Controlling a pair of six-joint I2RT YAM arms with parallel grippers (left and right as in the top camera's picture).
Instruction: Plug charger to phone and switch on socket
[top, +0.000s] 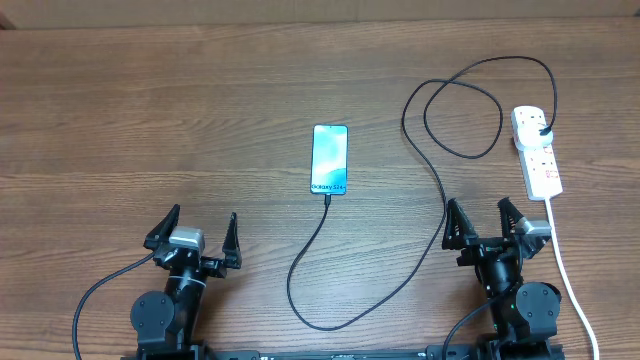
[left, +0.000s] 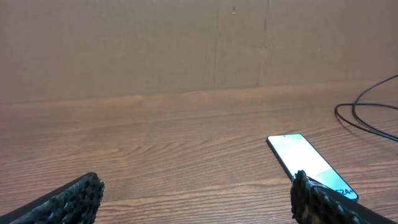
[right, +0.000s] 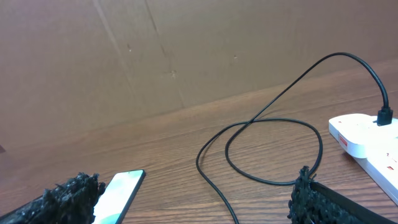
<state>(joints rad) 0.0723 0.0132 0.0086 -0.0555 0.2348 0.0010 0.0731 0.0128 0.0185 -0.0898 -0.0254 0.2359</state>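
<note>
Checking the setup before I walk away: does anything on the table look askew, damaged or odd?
Nothing stands out. The phone lies flat, screen lit; the black charger cable runs in loose loops from its near end to the white power strip. No damage shows.

phone (top: 330, 159) mid-table, socket (top: 537, 150) far right — charger (top: 440, 180) between

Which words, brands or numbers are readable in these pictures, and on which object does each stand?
"Galaxy S24": dark text on the phone screen, at its end nearer the arms; anything after it is blurred.
Red marks on the socket: too small to read.
Nothing else is readable.
</note>
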